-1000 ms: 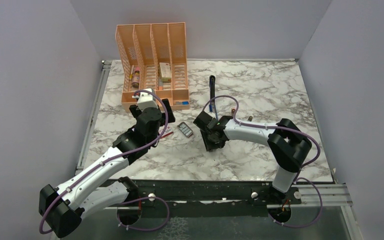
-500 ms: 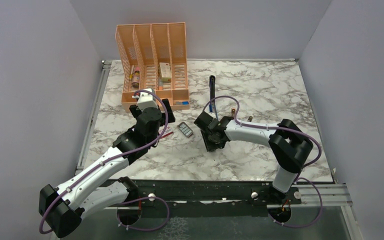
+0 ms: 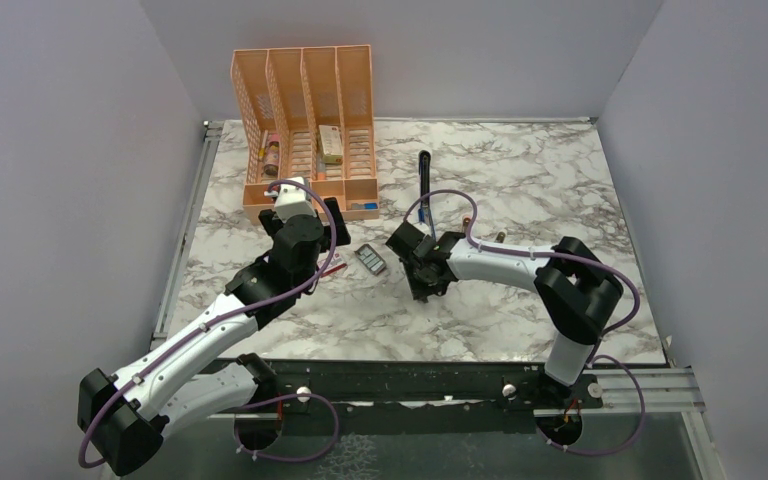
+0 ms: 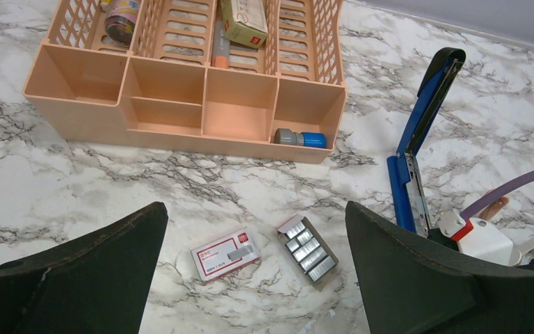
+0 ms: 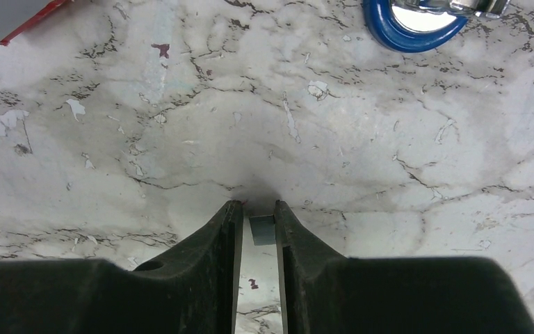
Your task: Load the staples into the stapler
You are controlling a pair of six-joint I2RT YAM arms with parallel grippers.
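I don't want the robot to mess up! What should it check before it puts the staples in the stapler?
1. Stapler flipped open: ok.
2. Small grey strip sits between the right gripper fingers: ok.
3. Grip on that strip is tight: cannot tell.
4. Left gripper open, holding nothing: ok.
5. Staple tray and red box lie apart from the stapler: ok.

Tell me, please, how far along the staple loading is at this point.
Done: the stapler lies open, top arm swung up, channel exposed, and the staples tray sits beside its red box. In hand: the right gripper, jaws narrow around a small silvery piece, probably a staple strip; grip unconfirmed. The left gripper hovers open. Left: placing a strip in the channel and closing the stapler.
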